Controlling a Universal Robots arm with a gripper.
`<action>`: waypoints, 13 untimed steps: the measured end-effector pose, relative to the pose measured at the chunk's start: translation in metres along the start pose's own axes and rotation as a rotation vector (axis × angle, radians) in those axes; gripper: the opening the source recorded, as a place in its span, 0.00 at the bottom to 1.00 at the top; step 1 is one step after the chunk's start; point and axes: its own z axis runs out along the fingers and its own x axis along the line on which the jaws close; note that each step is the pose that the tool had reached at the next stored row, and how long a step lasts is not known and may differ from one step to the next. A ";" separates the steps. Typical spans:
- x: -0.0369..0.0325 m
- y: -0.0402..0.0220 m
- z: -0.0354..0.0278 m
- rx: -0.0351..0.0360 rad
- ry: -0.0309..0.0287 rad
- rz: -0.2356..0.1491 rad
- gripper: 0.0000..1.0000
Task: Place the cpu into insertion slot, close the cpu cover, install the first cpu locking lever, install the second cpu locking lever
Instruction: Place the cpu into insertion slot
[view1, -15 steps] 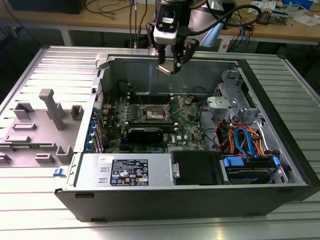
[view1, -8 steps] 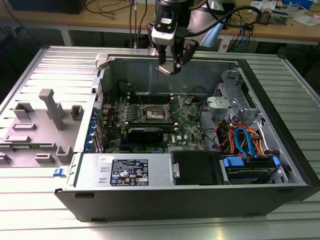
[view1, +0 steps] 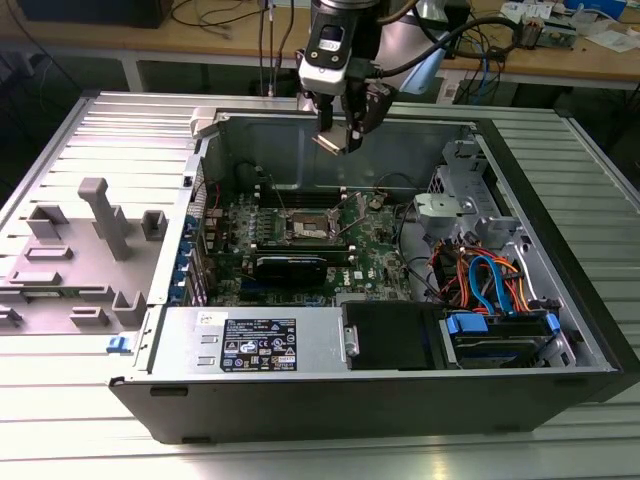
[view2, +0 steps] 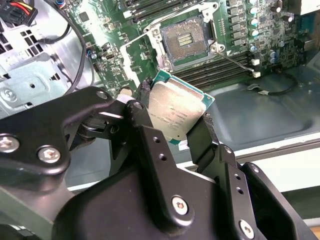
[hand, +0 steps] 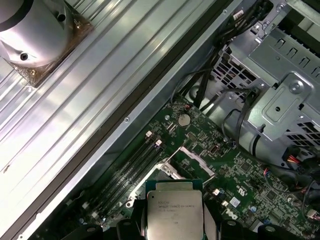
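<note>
Silvery cpu in gripper, seemingly above insertion slot

Bright light makes white glare on the ribbed metal surface. Inside the computer case it is darker and shadowy.

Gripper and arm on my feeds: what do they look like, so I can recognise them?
The arm's wrist section is silver-grey with black parts, and a black cable loops off it. The gripper is matte black: flat, angular linkage bars joined by silver screws, ending in two narrow black fingers.
</note>
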 end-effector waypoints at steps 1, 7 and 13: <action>0.0000 0.0000 0.0002 -0.0001 -0.0002 0.003 0.55; -0.0001 -0.0001 0.0010 -0.0002 -0.0019 0.026 0.55; 0.0000 -0.0002 0.0010 -0.0004 -0.0026 0.036 0.55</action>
